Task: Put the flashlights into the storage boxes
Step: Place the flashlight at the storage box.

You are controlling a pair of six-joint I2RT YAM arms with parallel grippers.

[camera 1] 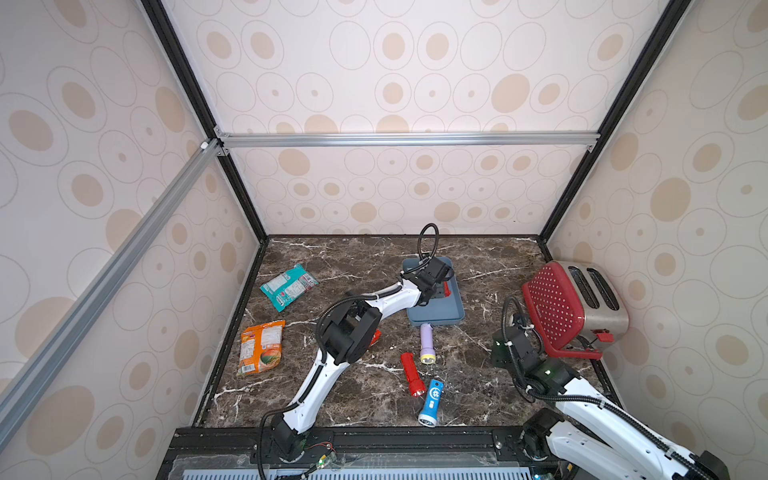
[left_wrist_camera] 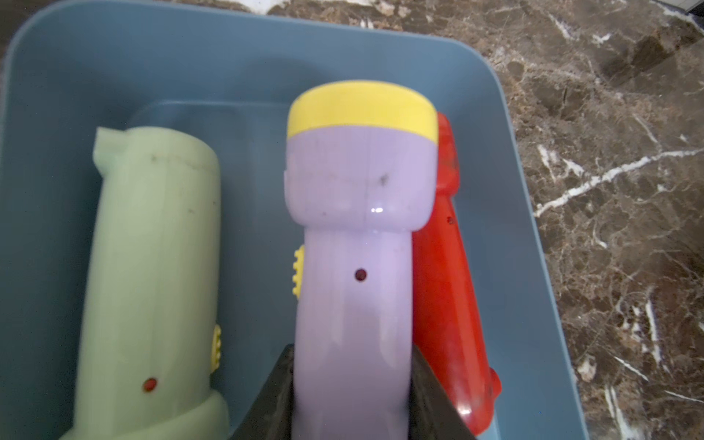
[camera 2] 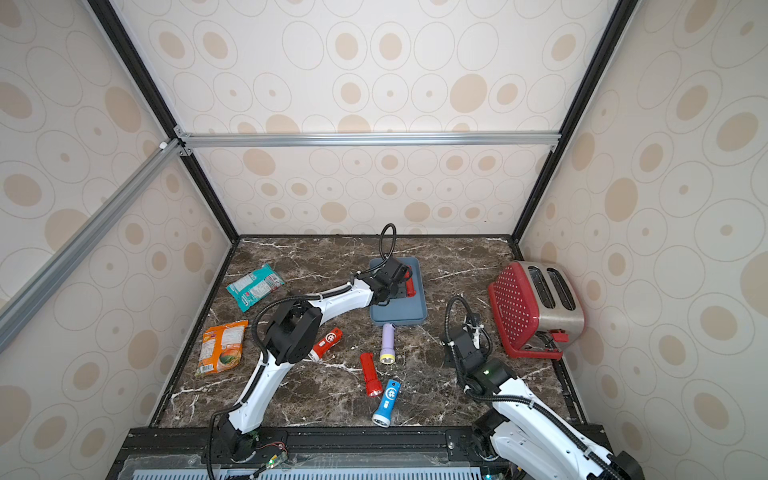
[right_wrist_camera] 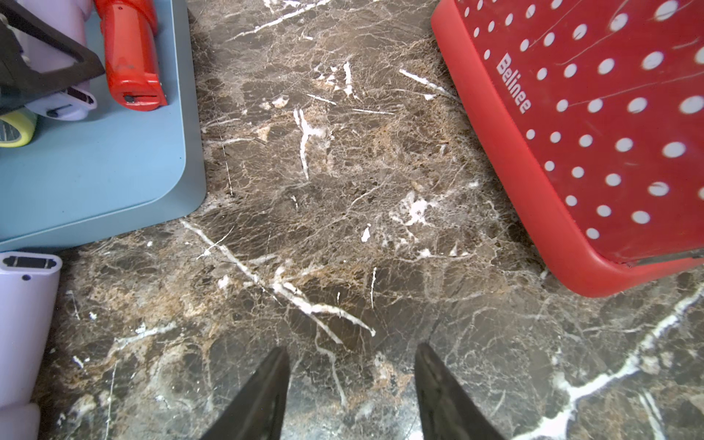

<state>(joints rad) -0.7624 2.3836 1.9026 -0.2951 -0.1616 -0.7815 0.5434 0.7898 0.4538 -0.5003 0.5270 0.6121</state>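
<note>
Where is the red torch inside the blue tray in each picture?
Top view: red torch by the right wall of the blue tray.
Top view: same place.
Left wrist: red torch beside the held lilac torch.
Right wrist: red torch by that wall.
Shared landmark: blue tray.

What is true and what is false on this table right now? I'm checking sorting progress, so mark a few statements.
The left gripper is shut on a lilac flashlight inside the tray. True.
The right gripper holds a flashlight. False: it is open and empty above the table.
A pale green flashlight lies in the tray. True.
The blue flashlight is in the tray. False: it lies on the table, outside it.
</note>
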